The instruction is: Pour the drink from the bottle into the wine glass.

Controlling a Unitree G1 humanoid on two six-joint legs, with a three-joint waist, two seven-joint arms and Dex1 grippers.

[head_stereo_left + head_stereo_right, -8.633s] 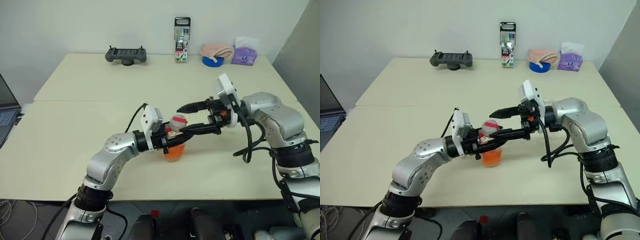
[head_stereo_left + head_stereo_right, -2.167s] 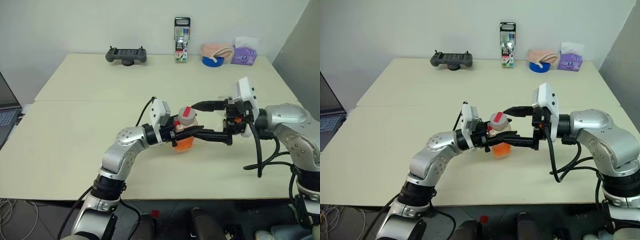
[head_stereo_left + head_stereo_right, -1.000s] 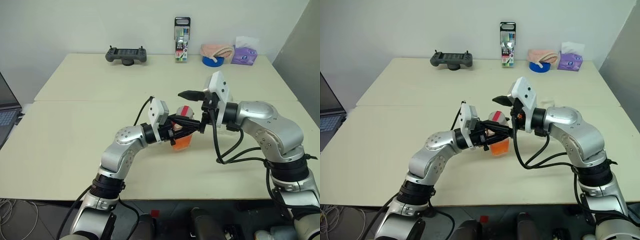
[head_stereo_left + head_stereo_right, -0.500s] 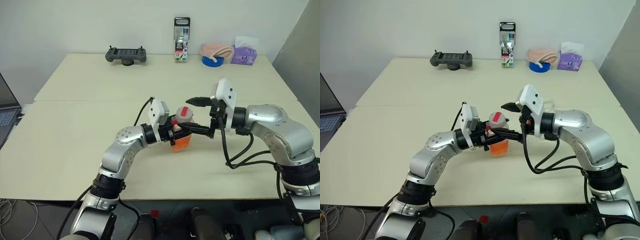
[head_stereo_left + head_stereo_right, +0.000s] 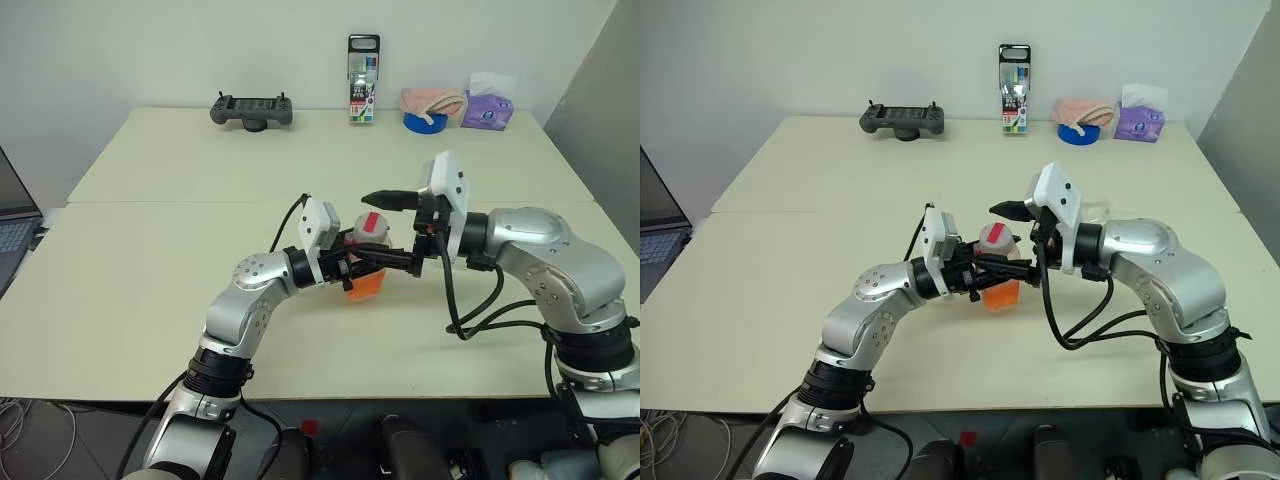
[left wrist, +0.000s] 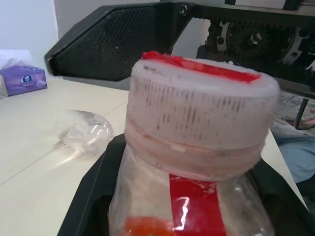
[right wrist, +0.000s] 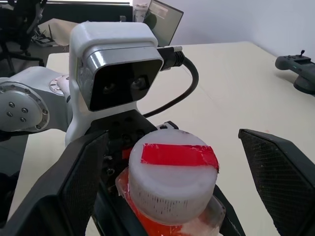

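Observation:
My left gripper [image 5: 352, 268] is shut on the body of the small clear bottle [image 5: 368, 262] and holds it upright a little above the table. The orange-red drink [image 5: 367, 286] fills the bottle's lower part. Its ribbed white cap [image 7: 172, 174] carries a red strip. My right gripper [image 5: 384, 228] is open and reaches in from the right. One finger [image 7: 81, 182] stands on each side of the cap without touching it. The wine glass [image 6: 83, 136] stands on the table behind my right arm.
Along the table's [image 5: 150, 300] far edge are a game controller [image 5: 252, 108], a tall pack of pens [image 5: 364, 65], a pink cloth on a blue roll [image 5: 432, 104] and a purple tissue pack [image 5: 487, 110]. A laptop [image 5: 10, 225] is at the far left.
About two seconds ago my right gripper stood further right; it has come in until its open fingers flank the cap. Over the last second it kept moving. The left gripper has kept the bottle still.

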